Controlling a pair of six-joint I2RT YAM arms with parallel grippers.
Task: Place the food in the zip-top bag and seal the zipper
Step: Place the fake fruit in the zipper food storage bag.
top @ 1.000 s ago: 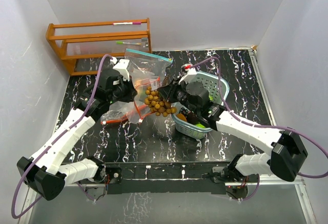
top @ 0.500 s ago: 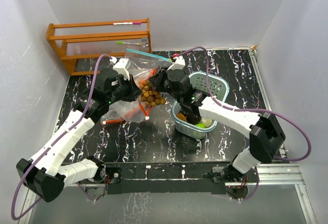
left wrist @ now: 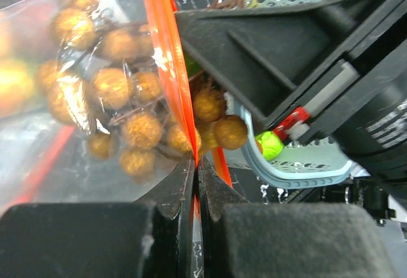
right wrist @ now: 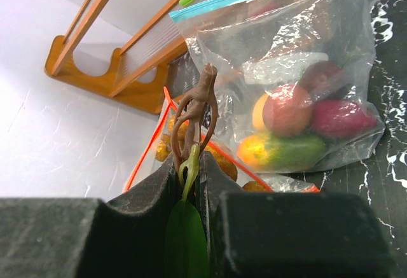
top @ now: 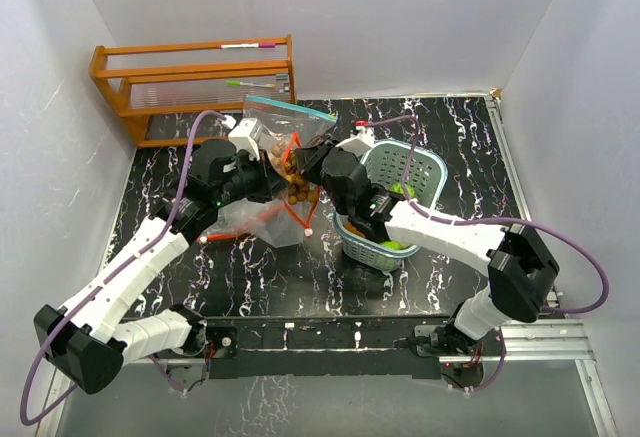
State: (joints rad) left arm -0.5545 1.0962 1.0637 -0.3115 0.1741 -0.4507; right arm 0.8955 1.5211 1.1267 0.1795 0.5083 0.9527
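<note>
Two risks showed from above: the brown bunch of round nuts (top: 297,189), at the mouth of the clear orange-zippered bag (top: 255,222) left of the teal lattice basket (top: 432,172), could snag or spill outside. Left wrist: left gripper (left wrist: 194,163) pinched that zipper. Right wrist: right gripper (right wrist: 191,163) clamped the bunch's stem; a blue-zippered bag (right wrist: 286,62) held red, orange, green fruit (right wrist: 289,109).
</note>
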